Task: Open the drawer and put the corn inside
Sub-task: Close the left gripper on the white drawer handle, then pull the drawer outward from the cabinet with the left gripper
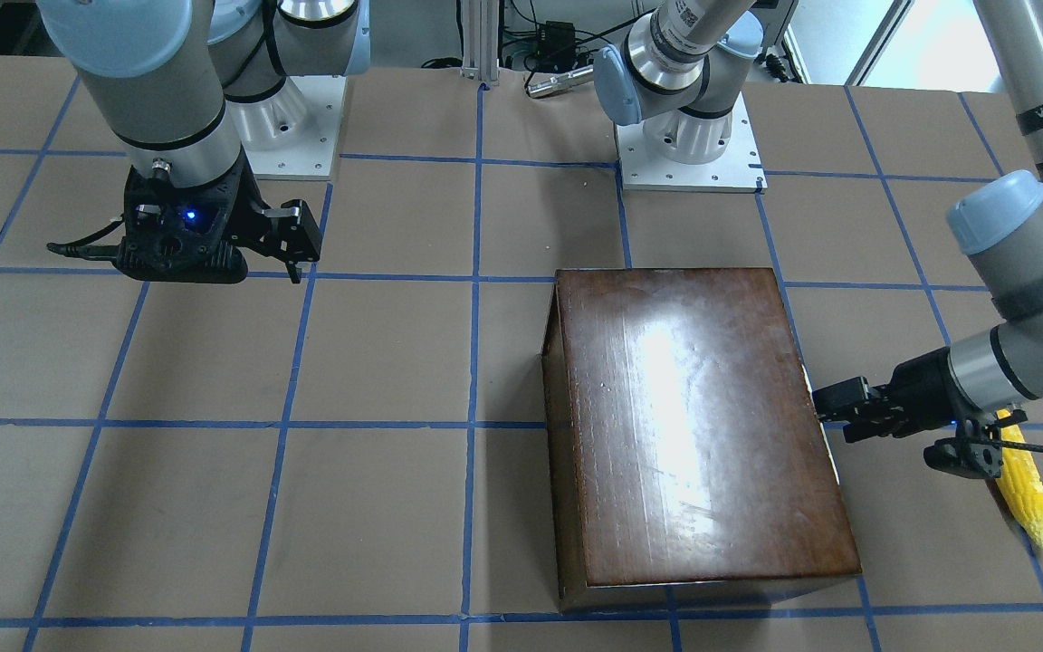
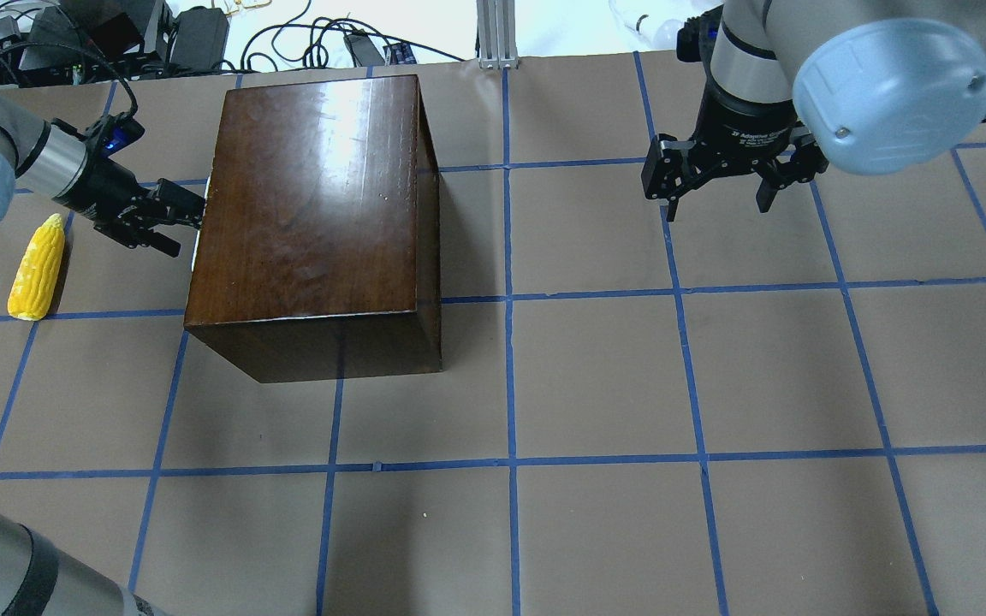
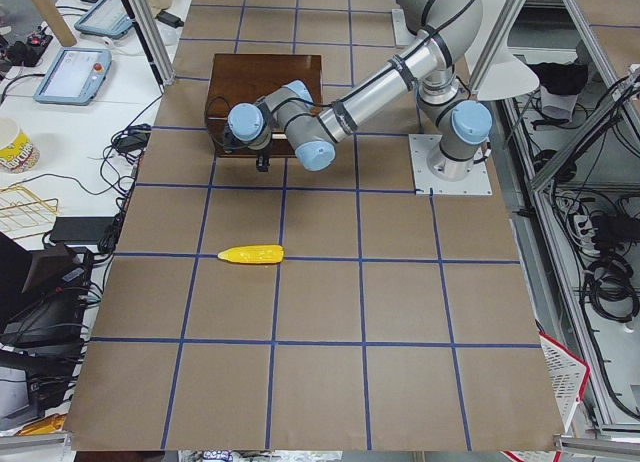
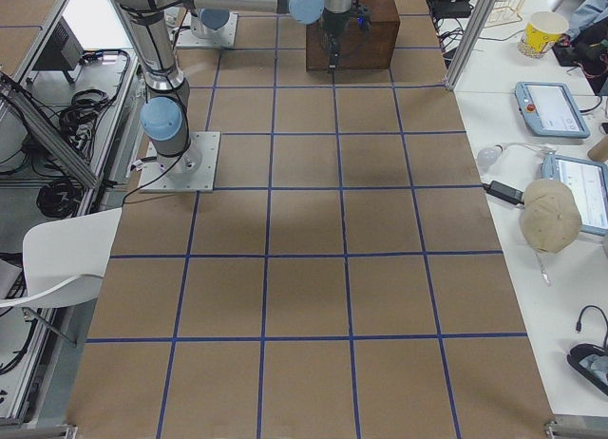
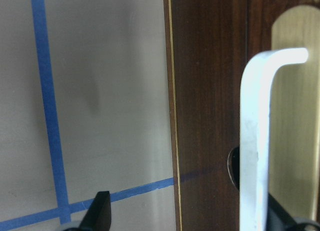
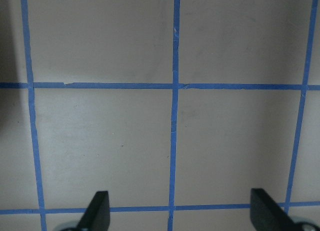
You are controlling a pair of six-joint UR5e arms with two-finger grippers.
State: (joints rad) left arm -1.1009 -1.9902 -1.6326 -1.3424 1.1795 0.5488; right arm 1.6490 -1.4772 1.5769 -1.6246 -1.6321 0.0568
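Note:
The glossy dark-brown box [image 2: 313, 197] stands on the table, also in the front-facing view [image 1: 693, 426]. Its drawer is shut; the dark front panel [image 5: 210, 91] with a silver handle [image 5: 255, 141] on a brass plate fills the right half of the left wrist view. My left gripper [image 2: 189, 224] is open at that panel, and the handle lies between its fingers [image 5: 100, 211]. The yellow corn [image 2: 37, 267] lies on the table beside the left arm, away from the box, also in the front-facing view [image 1: 1024, 484]. My right gripper [image 2: 715, 201] is open and empty, hanging above bare table.
The table is brown paper with a blue tape grid [image 2: 510, 295]. The two arm bases [image 1: 689, 145] stand at the robot's edge. Cables and devices lie beyond the far edge [image 2: 202, 34].

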